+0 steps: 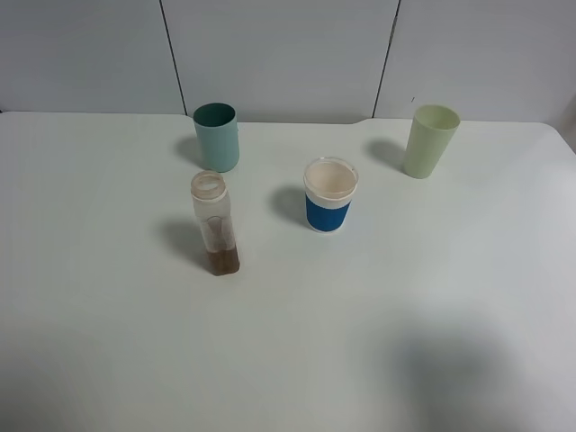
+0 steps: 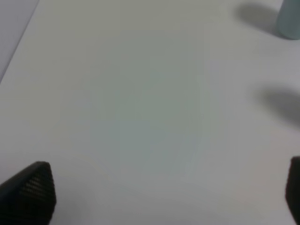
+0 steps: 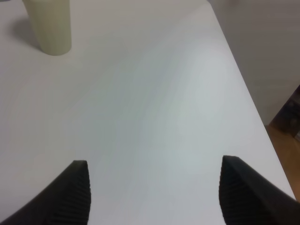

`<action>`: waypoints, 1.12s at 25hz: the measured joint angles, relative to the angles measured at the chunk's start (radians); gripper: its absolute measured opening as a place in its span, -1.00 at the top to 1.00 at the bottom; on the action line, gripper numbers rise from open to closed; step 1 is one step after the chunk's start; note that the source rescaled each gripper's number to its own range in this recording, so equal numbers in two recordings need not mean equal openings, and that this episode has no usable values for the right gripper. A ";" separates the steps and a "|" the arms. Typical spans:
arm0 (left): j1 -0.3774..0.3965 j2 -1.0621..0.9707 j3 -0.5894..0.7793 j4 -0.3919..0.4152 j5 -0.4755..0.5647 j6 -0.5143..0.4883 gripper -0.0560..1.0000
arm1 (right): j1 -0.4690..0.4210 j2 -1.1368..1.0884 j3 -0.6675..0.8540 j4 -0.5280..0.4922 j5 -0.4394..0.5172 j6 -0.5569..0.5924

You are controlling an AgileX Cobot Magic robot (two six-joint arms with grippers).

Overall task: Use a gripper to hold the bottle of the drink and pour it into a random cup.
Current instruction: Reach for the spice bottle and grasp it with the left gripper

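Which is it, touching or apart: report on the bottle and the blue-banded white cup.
Apart. The exterior high view shows a strip of bare table between the bottle and the blue-banded cup.

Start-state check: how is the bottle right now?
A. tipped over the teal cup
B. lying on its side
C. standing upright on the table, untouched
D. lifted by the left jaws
C: the bottle stands upright on the table, with the brown drink settled at its bottom and nothing touching it in the high view.
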 joint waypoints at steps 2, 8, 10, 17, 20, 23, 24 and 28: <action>0.000 0.000 0.000 0.000 0.000 0.000 -1.00 | 0.000 0.000 0.000 0.000 0.000 0.000; 0.000 0.000 0.000 0.000 0.000 0.000 -1.00 | 0.000 0.000 0.000 0.000 0.000 0.000; 0.000 0.000 0.000 0.000 0.000 0.000 -1.00 | 0.000 0.000 0.000 0.000 0.000 0.000; 0.000 0.000 0.000 0.000 0.000 0.000 -1.00 | 0.000 0.000 0.000 0.000 0.000 0.000; 0.000 0.000 0.000 0.000 0.000 0.000 -1.00 | 0.000 0.000 0.000 0.000 0.000 0.000; 0.000 0.000 0.000 0.000 0.000 0.000 -1.00 | 0.000 0.000 0.000 0.000 0.000 0.000; 0.000 0.000 0.000 0.000 0.000 0.000 -1.00 | 0.000 0.000 0.000 0.000 0.000 0.000; 0.000 0.000 0.000 0.000 0.000 0.000 -1.00 | 0.000 0.000 0.000 0.000 0.000 0.000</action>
